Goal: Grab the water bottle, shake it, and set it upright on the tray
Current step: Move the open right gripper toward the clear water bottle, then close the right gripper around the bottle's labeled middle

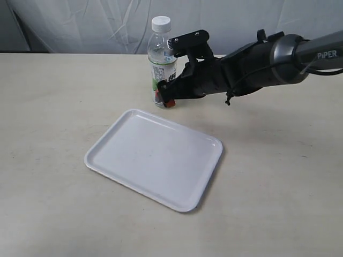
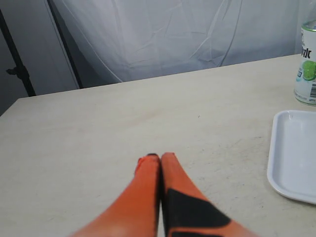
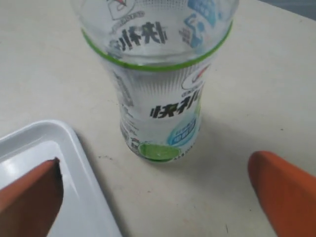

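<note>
- In the exterior view, finds the water bottle (image 1: 159, 56) upright on the tabletop (image 1: 53, 107), near the far edge and about midway along it, white cap (image 1: 161, 23) on. Shows the tray (image 1: 102, 160) lying flat toward the middle of the tabletop with nothing on it, near the bottle on its near-edge side and not touching it.
- Same view: places the right end effector (image 1: 169, 69) low at the bottle's label (image 1: 159, 70), opened wide around it. Cannot tell from here whether either side touches.
- In the left wrist view, shows the left end effector (image 2: 159, 160) narrow, tips pressed together, holding nothing, well above the tabletop. Catches the bottle (image 2: 308, 64) and part of the tray (image 2: 296, 153) well apart from it.
- In the right wrist view, shows the orange fingers (image 3: 284, 192) spread wide, with the bottle's base (image 3: 158, 148) just ahead of the gap and apart from both. Confirms the bottle stands on the tabletop beside the tray's rim (image 3: 74, 133), not on it.
- Reads as the pick-up step, with the grasp not yet made. Leaves the shaking and the standing on the tray to do.
- Calls next for easing forward until the label sits between the pads, then closing squarely on the body. Risks tipping the bottle with a one-sided touch.
</note>
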{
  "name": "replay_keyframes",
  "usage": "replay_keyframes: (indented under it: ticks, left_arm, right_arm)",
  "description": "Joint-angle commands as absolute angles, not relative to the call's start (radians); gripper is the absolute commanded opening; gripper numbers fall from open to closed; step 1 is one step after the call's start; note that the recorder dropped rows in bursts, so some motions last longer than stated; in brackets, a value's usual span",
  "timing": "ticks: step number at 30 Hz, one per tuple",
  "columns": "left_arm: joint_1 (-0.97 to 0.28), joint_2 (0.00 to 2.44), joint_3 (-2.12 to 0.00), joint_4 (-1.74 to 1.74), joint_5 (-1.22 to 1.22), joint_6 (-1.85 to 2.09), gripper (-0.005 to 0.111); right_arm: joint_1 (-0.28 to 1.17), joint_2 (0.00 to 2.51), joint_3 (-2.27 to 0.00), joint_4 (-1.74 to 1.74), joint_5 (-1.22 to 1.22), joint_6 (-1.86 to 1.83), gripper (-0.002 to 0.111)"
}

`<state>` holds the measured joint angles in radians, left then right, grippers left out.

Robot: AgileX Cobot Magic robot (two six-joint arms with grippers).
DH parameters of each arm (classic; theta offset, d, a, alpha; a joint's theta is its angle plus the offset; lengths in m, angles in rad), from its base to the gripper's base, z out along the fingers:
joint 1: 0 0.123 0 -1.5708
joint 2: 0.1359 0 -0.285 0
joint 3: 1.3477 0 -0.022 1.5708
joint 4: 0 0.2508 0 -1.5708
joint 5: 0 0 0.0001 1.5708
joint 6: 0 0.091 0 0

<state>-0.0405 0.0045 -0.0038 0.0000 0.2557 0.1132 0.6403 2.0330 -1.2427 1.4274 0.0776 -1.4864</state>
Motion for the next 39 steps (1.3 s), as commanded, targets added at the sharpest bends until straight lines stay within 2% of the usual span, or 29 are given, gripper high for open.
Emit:
replay_keyframes:
  ticks: [1,10,33,34,36,37,39]
  left_arm:
    - [-0.041,0.0,0.0,0.0,0.246,0.113,0.0]
    - [-0.041,0.0,0.0,0.0,0.246,0.113,0.0]
    - [-0.041,0.0,0.0,0.0,0.246,0.113,0.0]
    - [-0.041,0.0,0.0,0.0,0.246,0.113,0.0]
    - [-0.041,0.0,0.0,0.0,0.246,0.113,0.0]
    - [-0.041,0.0,0.0,0.0,0.246,0.113,0.0]
    - [-0.041,0.0,0.0,0.0,0.246,0.113,0.0]
  right_arm:
    - [0.642,2.076,-1.292,1.396,0.1,-1.494,0.104]
    - [0.688,2.103,-1.358,1.396,0.029,-1.496,0.104]
    - [0.688,2.164,-1.453,1.399,0.011,-1.498,0.104]
    - [0.688,2.164,-1.453,1.399,0.01,-1.498,0.103]
    - [0.688,2.164,-1.453,1.399,0.009,-1.498,0.092]
    - [0.688,2.164,-1.453,1.399,0.009,-1.498,0.081]
    - [0.688,2.164,-1.453,1.401,0.03,-1.498,0.053]
